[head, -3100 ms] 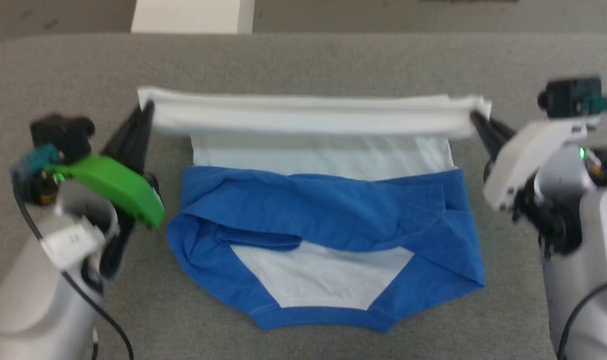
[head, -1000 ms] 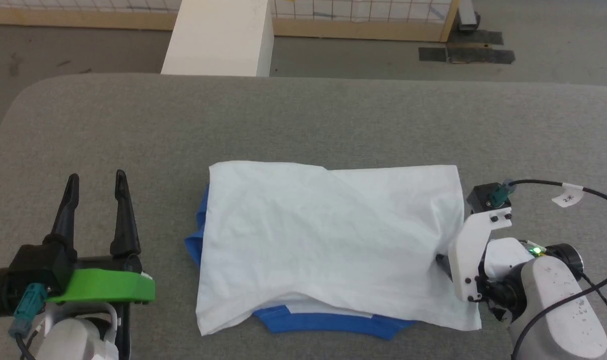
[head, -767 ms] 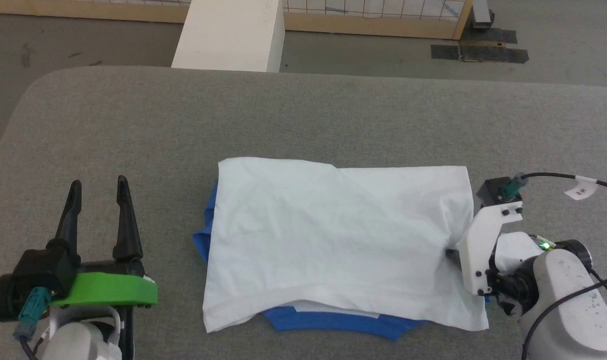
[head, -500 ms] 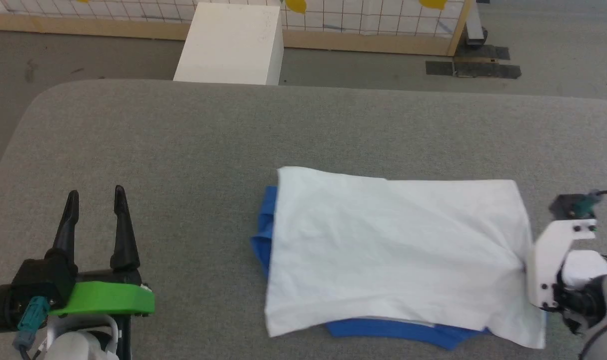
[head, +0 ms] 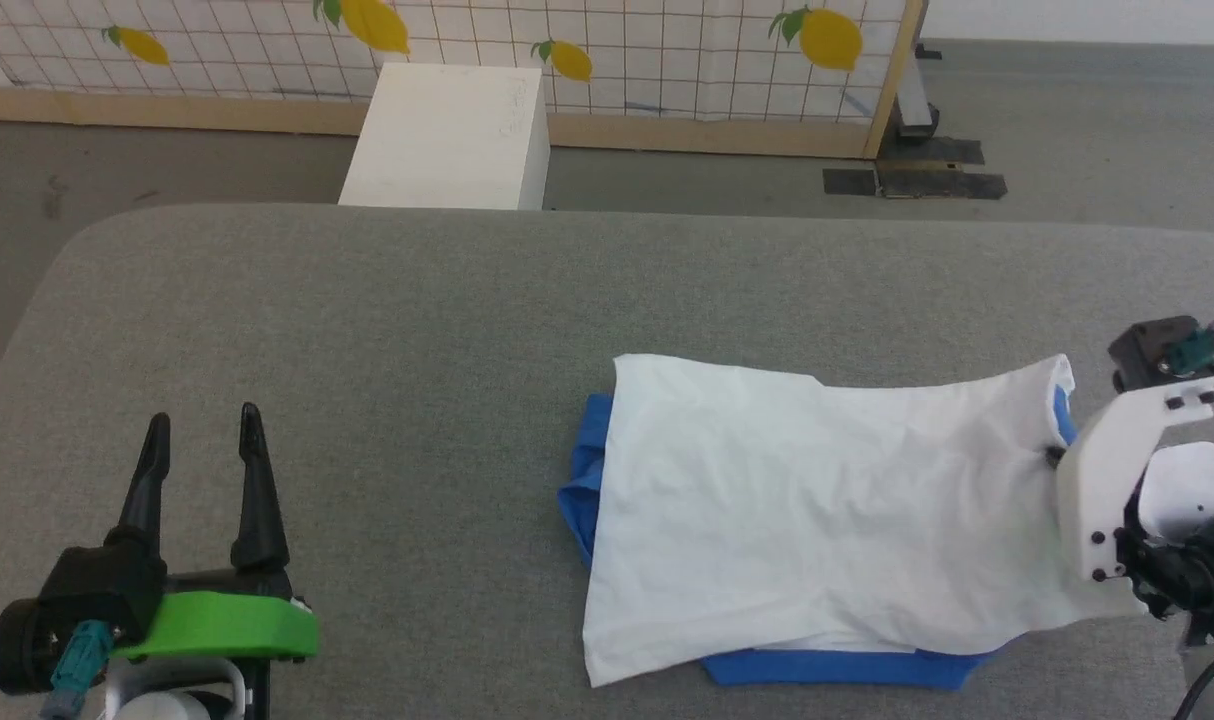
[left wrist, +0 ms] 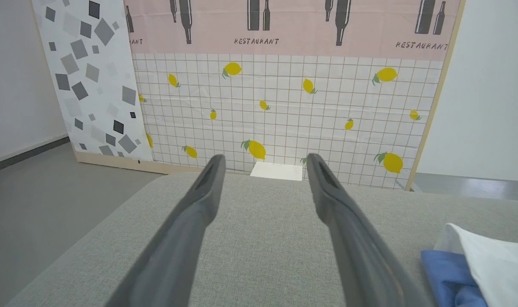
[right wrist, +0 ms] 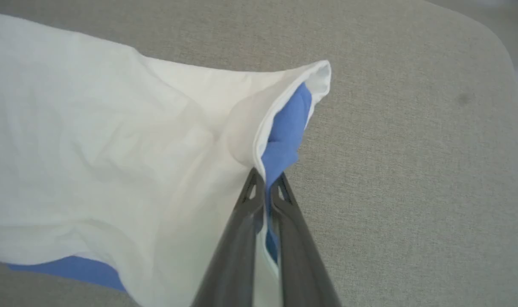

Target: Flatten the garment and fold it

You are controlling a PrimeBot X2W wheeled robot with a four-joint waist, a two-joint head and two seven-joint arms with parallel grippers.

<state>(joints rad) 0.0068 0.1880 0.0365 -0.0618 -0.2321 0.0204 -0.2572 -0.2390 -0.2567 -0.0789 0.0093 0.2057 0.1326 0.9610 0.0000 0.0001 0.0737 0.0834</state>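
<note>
– While the right pincer is squeezing shut, what is it holding?
– It is pinching the edge of the garment, white and blue cloth together. I cannot quite tell how many layers.
– Where is the garment lying?
– On the gray table, stretching away to that pincer's left. The left pincer is waiting well apart, fingers wide, holding nothing.
– How is it going to feel?
– Probably soft, light and floppy. Grabbing edges and corners is looking best.
</note>
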